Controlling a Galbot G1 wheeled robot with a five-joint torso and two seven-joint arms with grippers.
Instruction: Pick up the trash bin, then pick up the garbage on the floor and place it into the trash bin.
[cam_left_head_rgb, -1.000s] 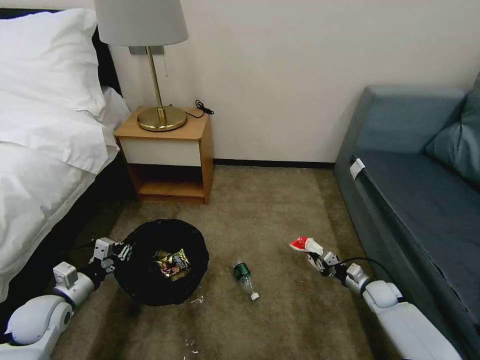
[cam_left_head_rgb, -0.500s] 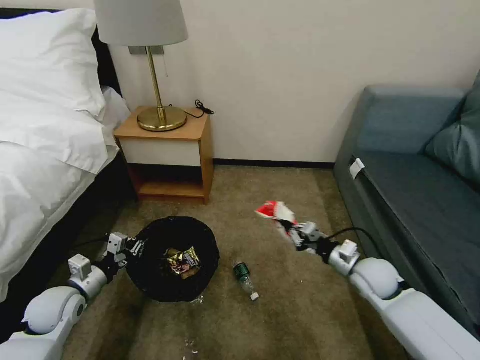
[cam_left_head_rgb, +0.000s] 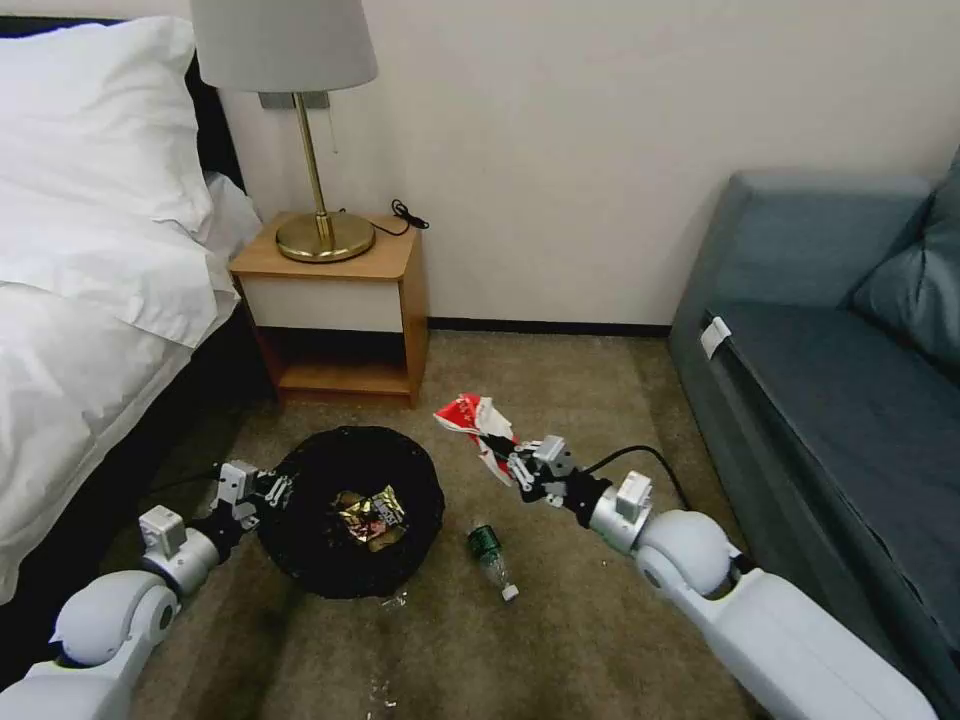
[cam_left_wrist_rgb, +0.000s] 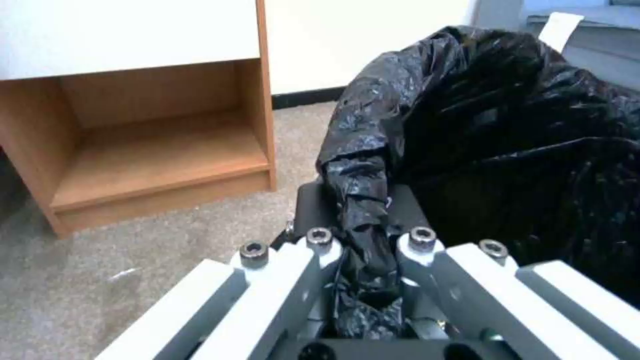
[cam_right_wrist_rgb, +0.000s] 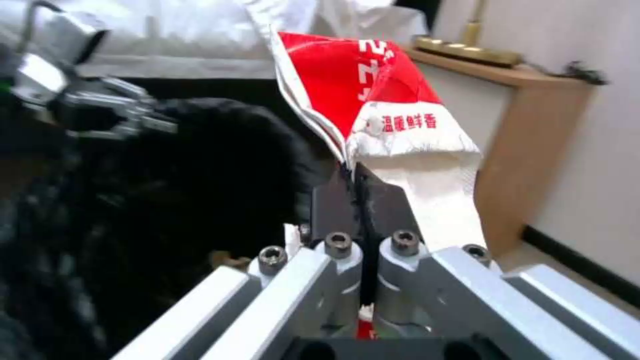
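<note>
Moved left since earlier frame: right tool, clamped on packet, now just beside bin rim, off floor. Left tool clamped on bin's rim. Bottle on carpet beside bin.

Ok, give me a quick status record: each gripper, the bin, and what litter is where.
left gripper: shut on bin rim
right gripper: shut on red packet, held beside the bin
bin: black-lined, holds gold wrapper
bottle: on carpet, right of bin
nightstand: behind bin
</note>
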